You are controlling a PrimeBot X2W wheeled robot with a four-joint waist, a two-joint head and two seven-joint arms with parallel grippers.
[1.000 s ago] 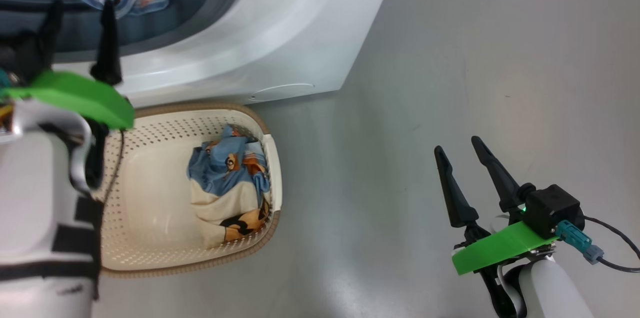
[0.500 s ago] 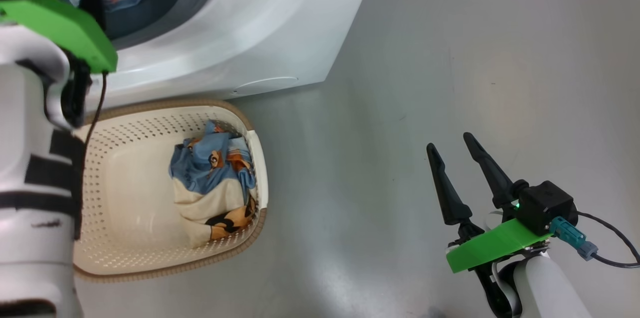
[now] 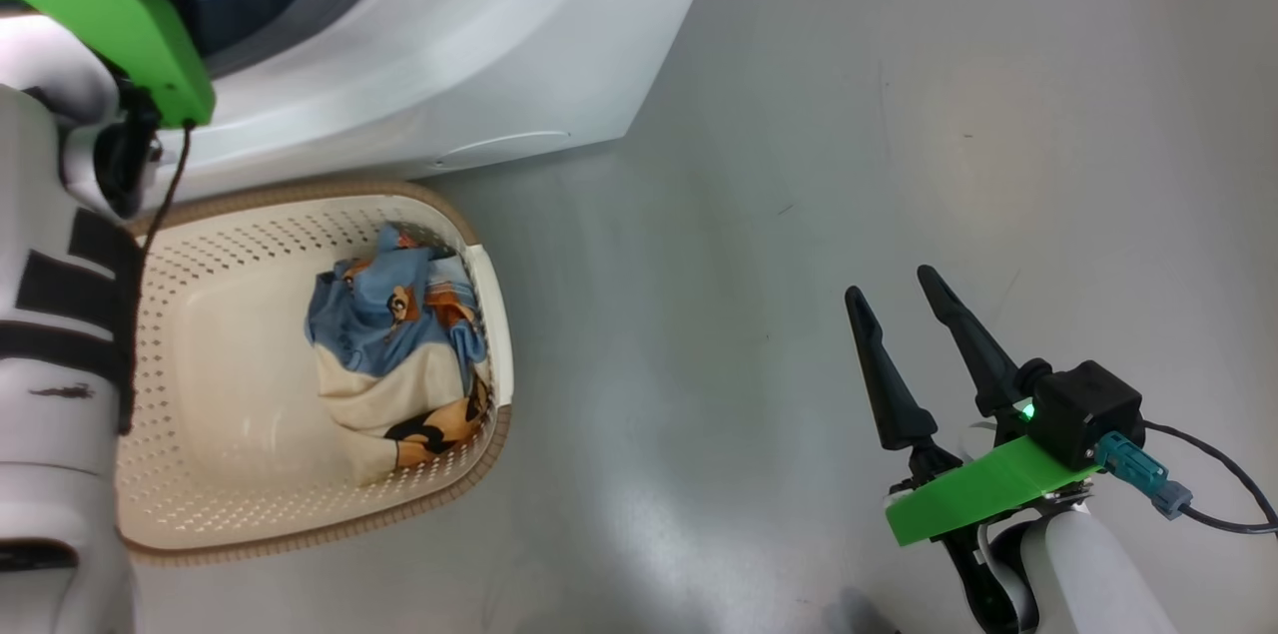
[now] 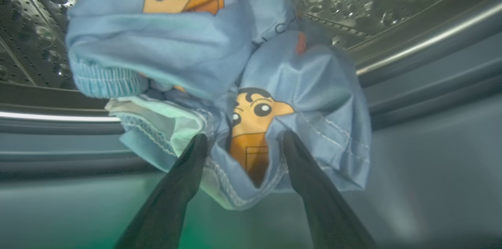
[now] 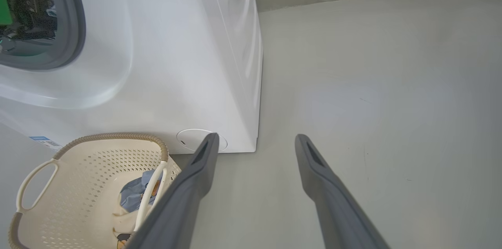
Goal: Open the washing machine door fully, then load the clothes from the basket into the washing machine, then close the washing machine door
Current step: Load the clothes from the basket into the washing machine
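Light-blue clothes (image 4: 251, 96) are bunched at the steel drum (image 4: 353, 2) lip, against the wide-spread left claw (image 4: 244, 136); fabric could be snagged and dragged out on withdrawal. The right claw (image 3: 890, 282) is held wide, empty.

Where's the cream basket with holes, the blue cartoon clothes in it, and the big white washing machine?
Cream perforated plastic basket (image 3: 230, 237): head view, its holed far wall.
Light-blue cartoon-print fabric clothes (image 3: 344, 319): head view, blue fold in basket.
Big white boxy washing machine (image 3: 499, 15): head view, its front panel.
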